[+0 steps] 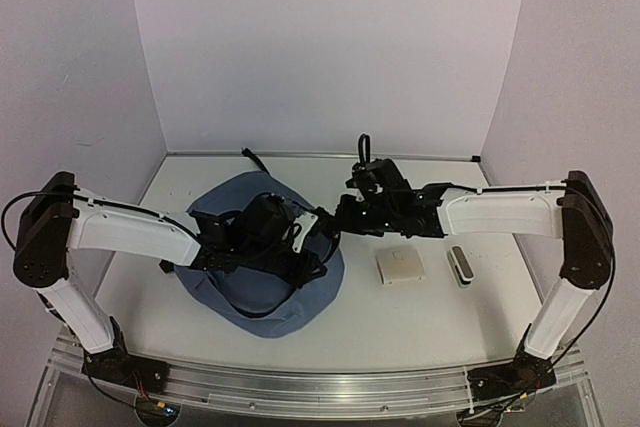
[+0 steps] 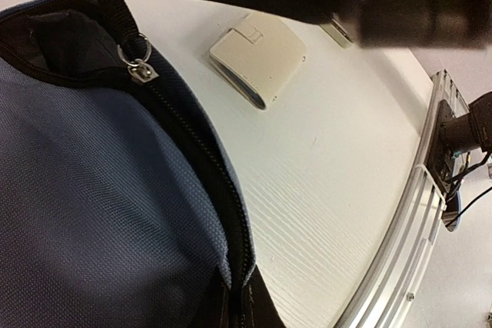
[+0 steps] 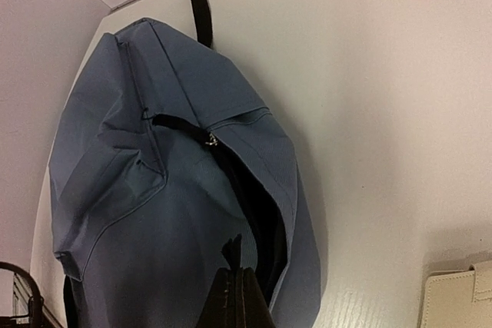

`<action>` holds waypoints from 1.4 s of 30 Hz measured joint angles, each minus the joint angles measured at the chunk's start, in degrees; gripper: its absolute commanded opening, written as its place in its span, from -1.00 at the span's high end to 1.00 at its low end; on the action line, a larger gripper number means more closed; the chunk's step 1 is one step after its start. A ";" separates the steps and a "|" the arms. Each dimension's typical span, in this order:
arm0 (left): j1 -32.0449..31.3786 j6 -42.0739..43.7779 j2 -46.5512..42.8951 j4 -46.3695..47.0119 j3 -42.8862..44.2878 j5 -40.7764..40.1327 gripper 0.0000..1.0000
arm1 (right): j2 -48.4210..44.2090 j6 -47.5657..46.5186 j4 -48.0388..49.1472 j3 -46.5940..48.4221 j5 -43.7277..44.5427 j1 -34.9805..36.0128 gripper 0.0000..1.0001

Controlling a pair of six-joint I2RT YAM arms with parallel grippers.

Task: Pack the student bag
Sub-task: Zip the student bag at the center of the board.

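the left gripper (image 1: 308,225) is pinched closed just over the student bag (image 1: 300,297), near its zip slider (image 2: 141,71). whether it has caught the black pull strap i cannot tell. the right gripper (image 3: 237,286) is closed above the bag. the bag lies flat at centre-left of the table (image 1: 420,327), handle toward the back wall, zip partly open. to its right a cream flap case (image 1: 400,265) and a small white-and-black object (image 1: 460,267) lie outside it. by that, packing has barely begun: the mouth is held, nothing visibly inside.
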 measured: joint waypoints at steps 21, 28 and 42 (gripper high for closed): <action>-5.45 0.48 -1.22 -3.83 -2.60 0.59 1.00 | 4.42 -2.21 -4.65 2.85 -4.06 -1.16 1.00; -7.18 -0.20 -2.27 -4.20 -3.98 -1.18 0.79 | 6.23 -3.62 -6.24 4.82 -7.75 -1.29 1.00; -10.60 -18.20 -4.31 -7.07 0.23 -8.97 -0.04 | 1.54 -3.15 -1.99 1.35 -12.72 -2.33 1.00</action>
